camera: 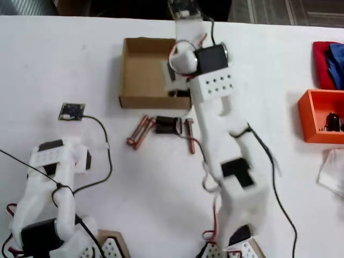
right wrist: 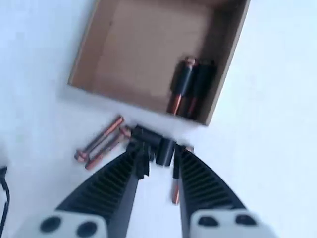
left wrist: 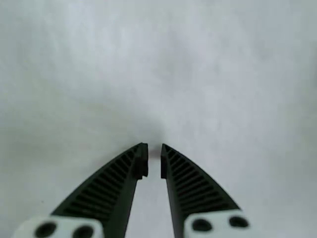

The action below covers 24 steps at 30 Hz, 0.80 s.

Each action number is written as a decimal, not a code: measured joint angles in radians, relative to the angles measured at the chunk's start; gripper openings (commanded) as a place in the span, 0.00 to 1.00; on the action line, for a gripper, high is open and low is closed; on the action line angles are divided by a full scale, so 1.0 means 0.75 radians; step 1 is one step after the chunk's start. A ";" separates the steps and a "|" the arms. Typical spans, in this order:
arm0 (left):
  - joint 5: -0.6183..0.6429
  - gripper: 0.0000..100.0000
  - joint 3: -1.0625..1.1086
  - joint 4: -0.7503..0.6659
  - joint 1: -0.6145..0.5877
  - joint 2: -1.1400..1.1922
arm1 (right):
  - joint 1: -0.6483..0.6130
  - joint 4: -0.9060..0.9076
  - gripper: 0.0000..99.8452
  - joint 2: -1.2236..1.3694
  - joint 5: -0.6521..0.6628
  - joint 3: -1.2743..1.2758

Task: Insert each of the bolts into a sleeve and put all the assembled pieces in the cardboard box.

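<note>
Right wrist view, sleeves just beyond pincer

Just past right tool tips: sleeves on counter. Farther ahead of tool: cardboard box, with two assembled pieces inside, in corner nearest tool. Between box and tool, beside sleeves on left-arm side: two loose bolts, lying side by side. On opposite side of sleeves, beneath tool: single bolt. Left tool over counter, well apart from box and bolts.
</note>
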 measured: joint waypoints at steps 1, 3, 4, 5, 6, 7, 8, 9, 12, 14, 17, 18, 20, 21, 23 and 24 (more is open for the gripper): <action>0.000 0.08 0.000 0.000 0.000 0.000 | -0.006 -0.016 0.08 -0.051 0.020 0.139; 0.000 0.08 0.000 0.000 0.000 0.000 | -0.018 -0.078 0.12 -0.102 0.033 0.389; 0.000 0.08 0.000 0.000 0.000 0.000 | -0.020 -0.115 0.14 -0.106 0.027 0.485; 0.000 0.08 0.000 0.000 0.000 0.000 | -0.016 -0.158 0.15 -0.106 0.000 0.571; 0.000 0.08 0.000 0.000 0.000 0.000 | -0.012 -0.203 0.16 -0.106 -0.029 0.636; 0.000 0.08 0.000 0.000 0.000 0.000 | -0.016 -0.243 0.15 -0.106 -0.055 0.683; 0.000 0.08 0.000 0.000 0.000 0.000 | -0.025 -0.282 0.15 -0.106 -0.078 0.714; 0.000 0.08 0.000 0.000 0.000 0.000 | -0.037 -0.311 0.14 -0.100 -0.096 0.728; 0.000 0.08 0.000 0.000 0.000 0.000 | -0.074 -0.385 0.13 -0.033 -0.121 0.736; 0.000 0.08 0.000 0.000 0.000 0.000 | -0.082 -0.434 0.13 0.035 -0.127 0.739; 0.000 0.08 0.000 0.000 0.000 0.000 | -0.078 -0.505 0.13 0.127 -0.139 0.743; 0.000 0.08 0.000 0.000 0.000 0.000 | -0.078 -0.524 0.13 0.151 -0.155 0.743; 0.000 0.08 0.000 0.000 0.000 0.000 | -0.080 -0.548 0.13 0.186 -0.180 0.743; 0.000 0.08 0.000 0.000 0.000 0.000 | -0.080 -0.559 0.13 0.194 -0.184 0.743; 0.000 0.08 0.000 0.000 0.000 0.000 | -0.072 -0.563 0.13 0.207 -0.188 0.743; 0.000 0.08 0.002 0.000 0.000 0.000 | -0.065 -0.563 0.13 0.209 -0.188 0.743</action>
